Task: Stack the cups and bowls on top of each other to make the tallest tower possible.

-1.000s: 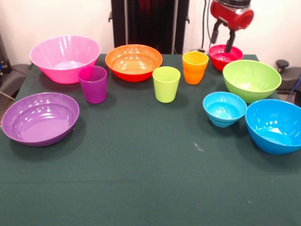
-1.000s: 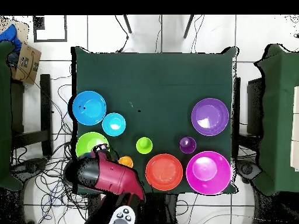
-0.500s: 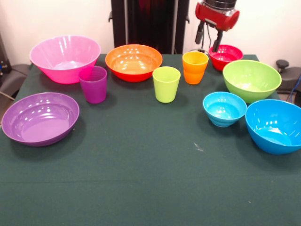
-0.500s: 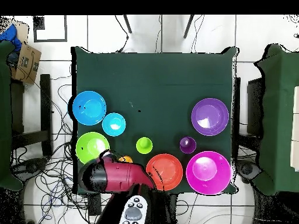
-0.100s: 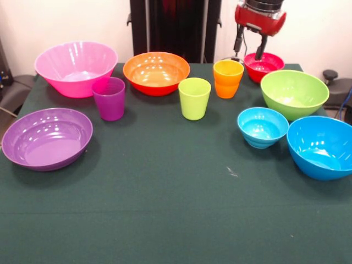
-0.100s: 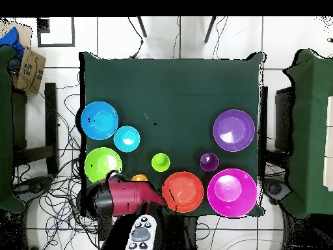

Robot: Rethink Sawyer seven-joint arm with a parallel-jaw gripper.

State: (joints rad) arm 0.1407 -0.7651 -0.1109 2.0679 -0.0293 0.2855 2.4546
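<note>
Across the green table (image 5: pixel 165 209) nothing is stacked; every piece stands apart on the cloth. Largest first: the big pink bowl (image 5: pixel 76 68) sits at the far left corner of the front view, glossy and deep; the shallow purple bowl (image 5: pixel 47 137) lies nearer on the same side; the big blue bowl (image 5: pixel 322 147) is at the right edge, with the lime green bowl (image 5: pixel 294 94) just behind it; the orange bowl (image 5: pixel 156 72) is at the far middle. Smaller items follow: the small light blue bowl (image 5: pixel 262 126) just beside the blue and green ones, the small red bowl (image 5: pixel 263 66) at the far right corner, then the purple cup (image 5: pixel 109 98), lime green cup (image 5: pixel 194 98) and orange cup (image 5: pixel 228 78), all upright with mouths up. My gripper (image 5: pixel 250 46) hangs above the gap between the orange cup and the red bowl, fingers parted, holding nothing. From overhead my arm (image 6: pixel 123 197) hides the red bowl entirely and most of the orange cup (image 6: pixel 140 177); only the front view shows both whole.
</note>
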